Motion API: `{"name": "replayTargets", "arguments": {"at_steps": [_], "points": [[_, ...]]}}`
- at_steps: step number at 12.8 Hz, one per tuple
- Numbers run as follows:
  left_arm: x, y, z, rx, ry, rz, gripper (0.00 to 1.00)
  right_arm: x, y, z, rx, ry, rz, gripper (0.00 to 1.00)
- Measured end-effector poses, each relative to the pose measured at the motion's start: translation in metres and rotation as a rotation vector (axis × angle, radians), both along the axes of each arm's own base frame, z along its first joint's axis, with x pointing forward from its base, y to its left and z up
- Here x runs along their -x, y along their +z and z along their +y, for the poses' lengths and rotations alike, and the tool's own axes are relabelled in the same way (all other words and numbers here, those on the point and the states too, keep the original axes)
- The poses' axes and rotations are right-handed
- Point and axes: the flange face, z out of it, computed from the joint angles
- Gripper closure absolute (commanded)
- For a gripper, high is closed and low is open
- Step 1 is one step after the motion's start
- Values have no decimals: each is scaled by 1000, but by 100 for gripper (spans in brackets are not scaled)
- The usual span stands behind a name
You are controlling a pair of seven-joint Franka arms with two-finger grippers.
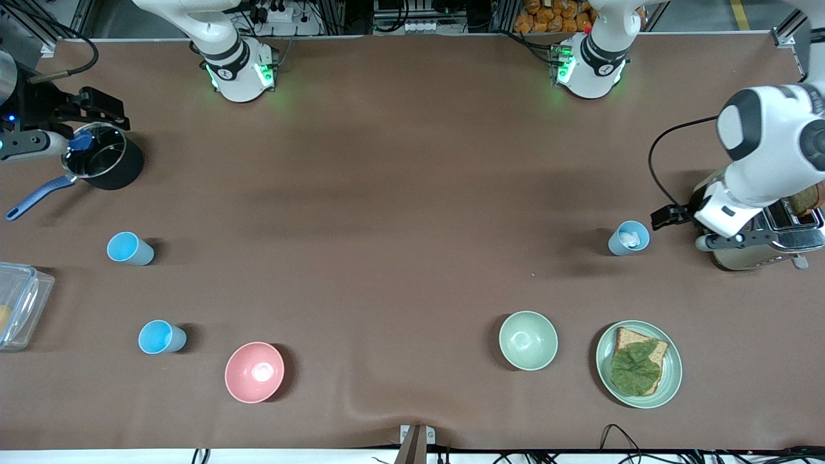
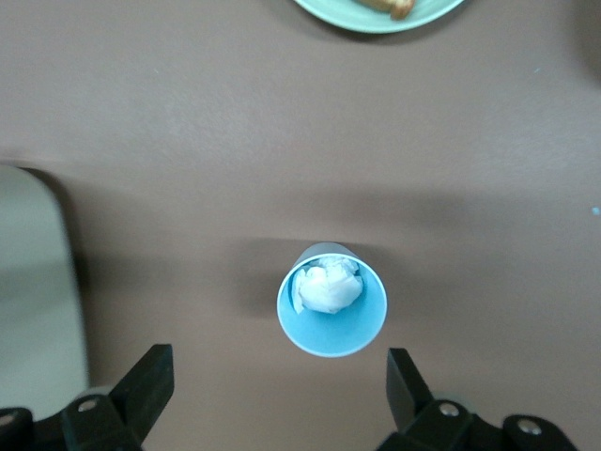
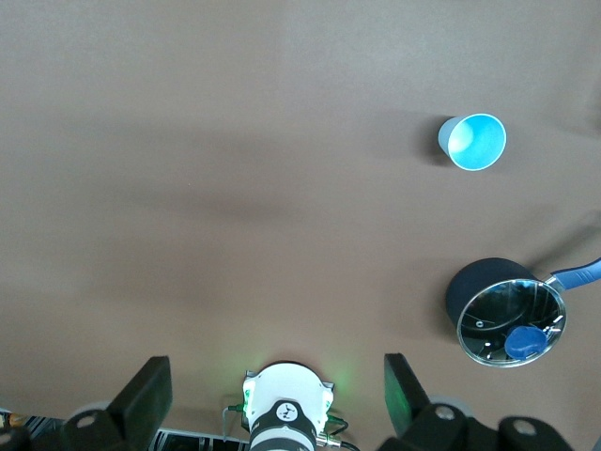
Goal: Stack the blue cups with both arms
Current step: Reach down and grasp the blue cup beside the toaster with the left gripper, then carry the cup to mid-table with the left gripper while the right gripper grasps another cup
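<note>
My left end effector (image 2: pixel 272 395) hovers wide over the small grey-blue plastic cup (image 2: pixel 331 300) holding a white wad; descending off-centre could topple it. My right end effector (image 3: pixel 277 399), wide, waits.

A robot lab: two arm bases (image 1: pixel 242 71) bolted on a brown table (image 1: pixel 399 193), power strips (image 1: pixel 277 13) and cables near them.

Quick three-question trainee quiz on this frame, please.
1. How many blue cups stand on the table?
2. True or false: the left gripper, by the cup beside the toaster, and the right gripper, above the table near its base, are both shut.
3. Which cup holds something white? A beside the toaster; B nearest the pink bowl; C nearest the saucepan.
Key: 1 three; 2 false, both open; 3 A.
</note>
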Motion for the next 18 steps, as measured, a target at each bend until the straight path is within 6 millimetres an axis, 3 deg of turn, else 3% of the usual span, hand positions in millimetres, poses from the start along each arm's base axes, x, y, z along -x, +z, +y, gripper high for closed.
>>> {"name": "replayTargets", "arguments": {"at_steps": [3,5,7,9,10,12,13,16,18], "points": [[6,-50,2,12,5,-6,0,-2,-4,0,0,1,9,0],[6,-73,2,19,8,1,0,-7,-12,0,1,-1,23,0],[6,-88,3,25,9,7,12,-15,-27,-4,2,-10,49,0],[6,-95,3,27,10,15,34,-28,-58,-10,7,-21,107,0],[7,-97,3,28,11,18,50,-37,-83,-13,10,-28,153,0],[7,-100,6,29,16,23,95,-57,-138,-39,11,-74,238,0],[7,-101,7,30,18,25,100,-63,-159,-64,7,-115,269,0],[6,-100,7,30,18,21,100,-68,-205,-135,-16,-213,320,0],[0,-93,1,31,8,3,100,-75,-227,-153,-6,-226,294,0]]}}
